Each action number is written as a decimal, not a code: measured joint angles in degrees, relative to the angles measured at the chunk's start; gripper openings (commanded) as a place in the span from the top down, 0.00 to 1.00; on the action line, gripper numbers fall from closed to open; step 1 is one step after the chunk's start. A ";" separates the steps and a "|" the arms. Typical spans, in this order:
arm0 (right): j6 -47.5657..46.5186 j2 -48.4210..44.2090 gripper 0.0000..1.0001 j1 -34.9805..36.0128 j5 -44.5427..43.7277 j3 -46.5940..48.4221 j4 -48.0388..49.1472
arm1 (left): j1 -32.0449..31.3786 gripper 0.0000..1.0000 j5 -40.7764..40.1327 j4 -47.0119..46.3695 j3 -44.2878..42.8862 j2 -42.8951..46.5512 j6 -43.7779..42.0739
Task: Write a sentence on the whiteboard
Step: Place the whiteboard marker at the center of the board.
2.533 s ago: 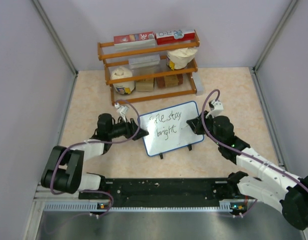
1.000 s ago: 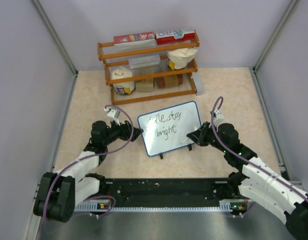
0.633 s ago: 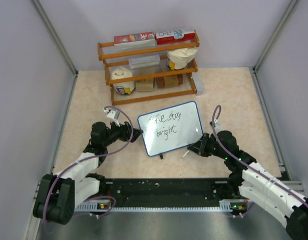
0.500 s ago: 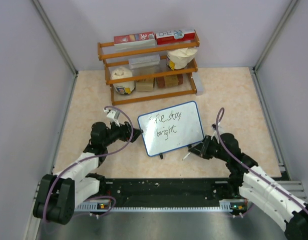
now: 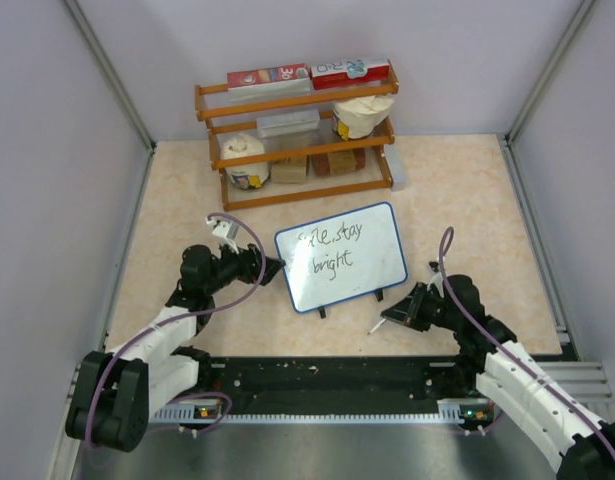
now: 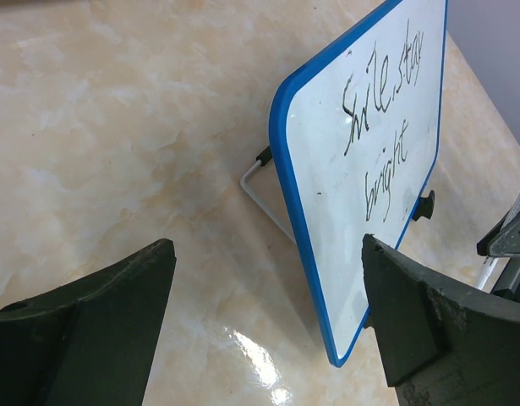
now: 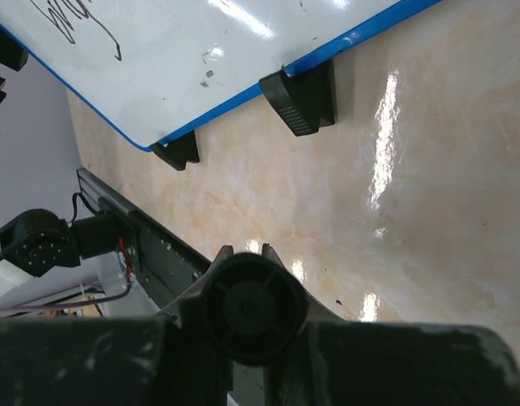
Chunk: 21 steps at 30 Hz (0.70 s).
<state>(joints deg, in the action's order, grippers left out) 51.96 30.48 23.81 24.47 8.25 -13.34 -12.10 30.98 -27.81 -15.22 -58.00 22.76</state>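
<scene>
The whiteboard (image 5: pixel 339 257) stands tilted on two black feet in the middle of the table, blue-framed. The sentence (image 5: pixel 332 250) in black marker reads "Smile, stay bright" in two lines. My left gripper (image 5: pixel 274 266) is open and empty just left of the board's left edge. In the left wrist view the board (image 6: pixel 369 144) and its sentence (image 6: pixel 382 110) lie between my open fingers (image 6: pixel 82 330). My right gripper (image 5: pixel 399 312) is shut on a marker (image 5: pixel 377 324), low and near the table in front of the board's right foot. In the right wrist view the marker's black end cap (image 7: pixel 254 309) fills the jaws.
An orange wooden rack (image 5: pixel 297 130) with boxes and cups stands at the back. A black rail (image 5: pixel 327 375) runs along the near edge. Grey walls close both sides. The board's feet (image 7: pixel 300 100) show in the right wrist view.
My right arm has pulled back from the board's right edge toward the near edge, carrying the marker down. My left arm drew back slightly to the left, then stayed still.
</scene>
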 measured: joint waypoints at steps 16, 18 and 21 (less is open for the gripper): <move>0.42 3.45 0.44 -1.66 0.59 0.00 -0.04 | 0.00 0.06 0.00 0.00 0.02 0.02 0.00; 0.31 3.45 0.40 -1.99 0.63 0.00 -0.02 | 0.00 0.06 -0.02 0.00 0.02 0.11 0.02; 0.22 3.45 0.34 -2.36 0.63 0.00 -0.02 | 0.00 0.06 -0.02 0.00 0.04 0.26 0.00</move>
<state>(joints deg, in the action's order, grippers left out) 52.18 33.93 21.45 25.10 8.25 -13.37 -12.10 30.96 -27.81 -15.18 -57.74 22.76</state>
